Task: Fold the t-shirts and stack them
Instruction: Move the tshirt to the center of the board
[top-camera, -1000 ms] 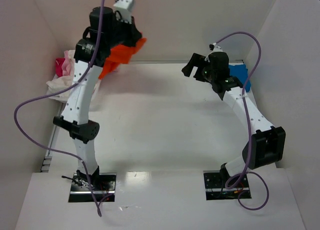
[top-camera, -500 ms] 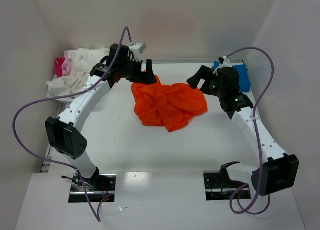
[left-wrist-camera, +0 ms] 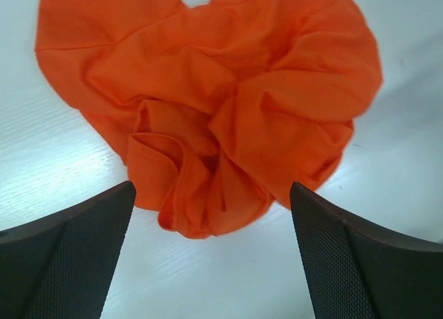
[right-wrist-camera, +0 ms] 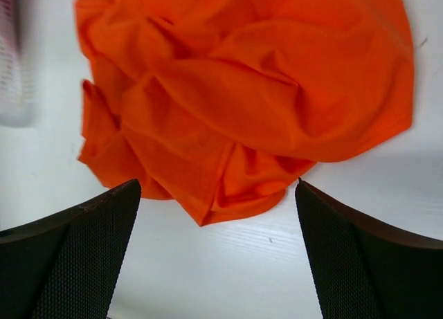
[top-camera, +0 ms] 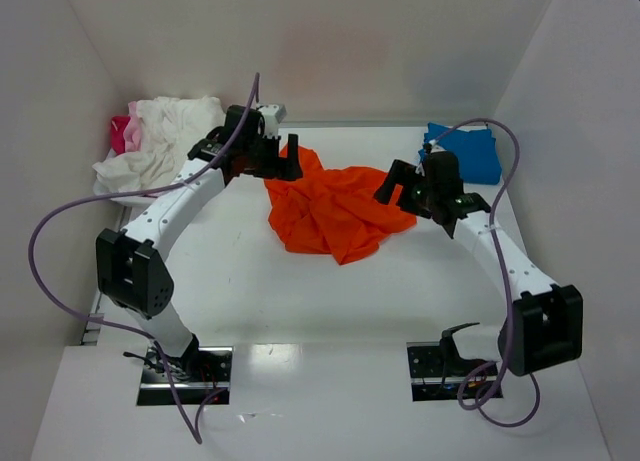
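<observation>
Both wrist views cut off the crumpled bright orange cloth t-shirt [left-wrist-camera: 228,104] at their top edge. A pale blur [right-wrist-camera: 14,63] at the right wrist view's left edge is unidentifiable.

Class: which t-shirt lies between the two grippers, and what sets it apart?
The orange t-shirt, crumpled mid-table between the left gripper and right gripper. The blue t-shirt lies far right; the white t-shirt and pink t-shirt are heaped far left.

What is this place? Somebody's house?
Likely a robot test booth, not a house: white table boxed by plain walls, left arm and right arm bolted down, orange t-shirt between them.
</observation>
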